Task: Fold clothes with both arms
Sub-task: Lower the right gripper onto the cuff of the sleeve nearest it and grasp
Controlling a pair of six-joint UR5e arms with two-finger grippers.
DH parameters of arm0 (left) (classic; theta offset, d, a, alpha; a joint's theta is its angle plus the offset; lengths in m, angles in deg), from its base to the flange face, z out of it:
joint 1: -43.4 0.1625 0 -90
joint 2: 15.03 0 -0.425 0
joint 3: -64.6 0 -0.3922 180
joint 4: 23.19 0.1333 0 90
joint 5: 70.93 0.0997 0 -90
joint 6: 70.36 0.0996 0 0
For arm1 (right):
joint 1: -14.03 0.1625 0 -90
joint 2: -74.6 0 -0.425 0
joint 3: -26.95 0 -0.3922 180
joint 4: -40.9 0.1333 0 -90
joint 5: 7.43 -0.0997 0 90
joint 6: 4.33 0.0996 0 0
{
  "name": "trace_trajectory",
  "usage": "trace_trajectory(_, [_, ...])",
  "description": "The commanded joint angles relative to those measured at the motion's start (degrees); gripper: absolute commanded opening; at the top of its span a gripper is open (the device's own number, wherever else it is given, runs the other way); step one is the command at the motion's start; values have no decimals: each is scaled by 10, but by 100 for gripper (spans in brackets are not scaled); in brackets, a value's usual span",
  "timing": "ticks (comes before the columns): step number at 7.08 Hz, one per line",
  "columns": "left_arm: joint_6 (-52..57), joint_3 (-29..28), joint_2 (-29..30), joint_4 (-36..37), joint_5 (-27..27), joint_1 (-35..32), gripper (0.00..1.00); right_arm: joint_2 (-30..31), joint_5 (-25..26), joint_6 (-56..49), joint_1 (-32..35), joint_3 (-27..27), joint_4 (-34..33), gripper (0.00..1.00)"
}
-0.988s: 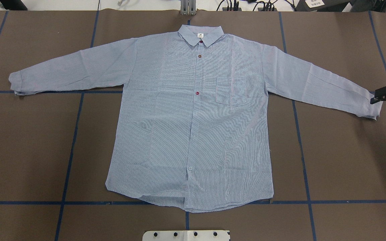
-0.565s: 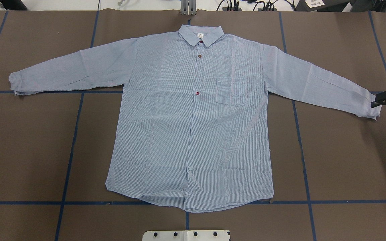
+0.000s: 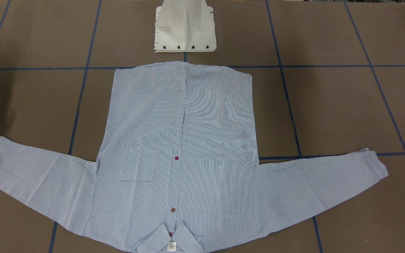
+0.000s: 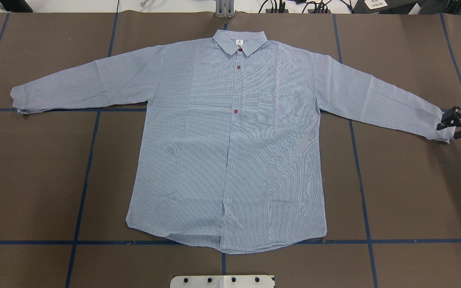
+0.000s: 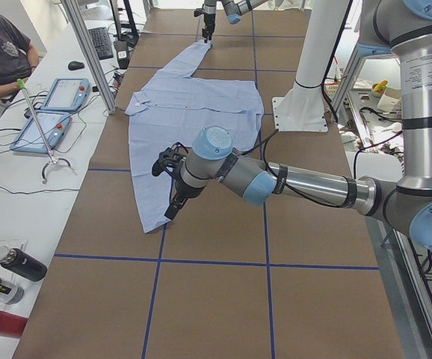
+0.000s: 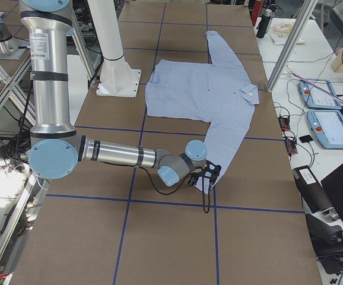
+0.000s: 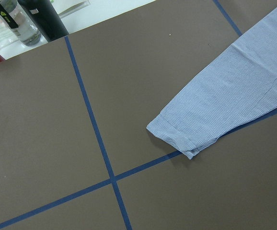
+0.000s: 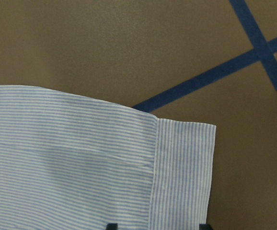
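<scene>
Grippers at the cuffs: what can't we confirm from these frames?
Left gripper: seen only in exterior left; open or shut unclear. Its wrist view shows just the left cuff, no fingers.
Right gripper: cut by the overhead's right edge; wrist view shows only fingertips at the bottom edge, so contact with the right cuff is unclear.
Neck label text: too small, overhead.

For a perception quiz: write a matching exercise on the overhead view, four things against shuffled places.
1. pointed collar of the light blue striped shirt
2. square chest pocket
3. black two-finger right hand
4. white flat pedestal base

A. at a sleeve cuff, right edge
B. bottom centre, below the hem
C. top centre
D. right of the button row

Pairs: 1-C, 2-D, 3-A, 4-B.
</scene>
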Motion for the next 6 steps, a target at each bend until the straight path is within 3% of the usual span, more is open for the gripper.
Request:
trace_trajectory(1, [0, 0, 0, 1, -2, 0, 100, 0, -1, 8, -1, -4, 7, 65])
trace_trajectory(6, [0, -1, 0, 1, -2, 0, 100, 10, 1, 7, -1, -2, 7, 69])
